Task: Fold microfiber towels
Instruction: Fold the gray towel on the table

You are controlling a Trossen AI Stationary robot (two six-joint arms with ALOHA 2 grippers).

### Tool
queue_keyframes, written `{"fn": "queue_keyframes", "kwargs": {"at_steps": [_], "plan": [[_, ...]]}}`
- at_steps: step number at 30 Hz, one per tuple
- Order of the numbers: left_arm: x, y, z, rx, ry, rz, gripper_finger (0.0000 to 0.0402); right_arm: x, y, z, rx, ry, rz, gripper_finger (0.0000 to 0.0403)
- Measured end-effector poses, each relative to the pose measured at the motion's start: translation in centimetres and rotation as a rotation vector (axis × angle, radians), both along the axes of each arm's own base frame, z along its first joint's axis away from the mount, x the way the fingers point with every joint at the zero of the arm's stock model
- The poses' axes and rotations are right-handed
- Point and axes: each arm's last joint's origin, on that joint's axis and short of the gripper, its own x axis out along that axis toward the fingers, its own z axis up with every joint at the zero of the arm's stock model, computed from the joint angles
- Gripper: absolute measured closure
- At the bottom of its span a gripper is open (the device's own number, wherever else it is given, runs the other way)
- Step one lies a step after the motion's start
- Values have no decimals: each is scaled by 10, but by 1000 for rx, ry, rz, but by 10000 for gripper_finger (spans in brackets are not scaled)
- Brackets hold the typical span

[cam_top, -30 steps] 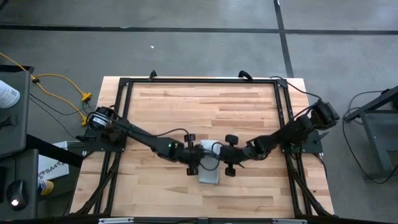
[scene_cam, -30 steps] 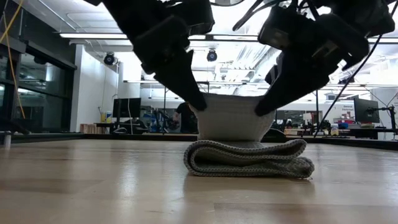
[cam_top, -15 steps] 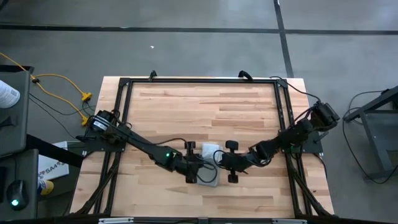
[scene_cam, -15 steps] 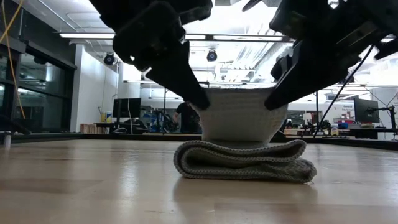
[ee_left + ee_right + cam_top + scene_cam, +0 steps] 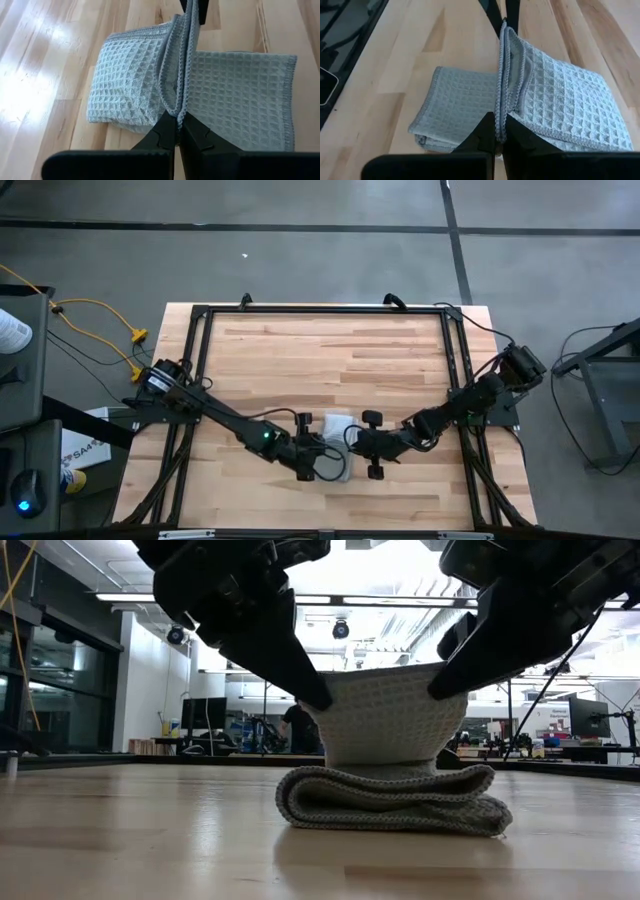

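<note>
Left pincer (image 5: 318, 700) & right pincer (image 5: 440, 690) both clamped tight on towel (image 5: 385, 730) edge, lifted off table (image 5: 150, 840).

The microfiber towel (image 5: 235, 95) is pale grey-blue with a small raised waffle grid and a ribbed stitched hem. The worktop (image 5: 330, 350) is light, honey-toned wood in long strips with darker streaks. The left gripper (image 5: 178, 120) and right gripper (image 5: 500, 122) are black.
</note>
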Motion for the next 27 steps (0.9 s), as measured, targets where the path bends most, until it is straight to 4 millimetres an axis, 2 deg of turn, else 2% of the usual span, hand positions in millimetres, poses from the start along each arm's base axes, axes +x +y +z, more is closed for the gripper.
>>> {"fn": "queue_keyframes", "kwargs": {"at_steps": [4,13,27], "plan": [[-2,-4,0,0,-1,-11,401,-1,3,0,26,-4,1,398],[-6,-12,-1,-25,7,-28,401,6,14,-17,69,-16,19,398],[-13,-30,1,-91,-35,-27,402,3,27,-14,99,-62,53,398]]}}
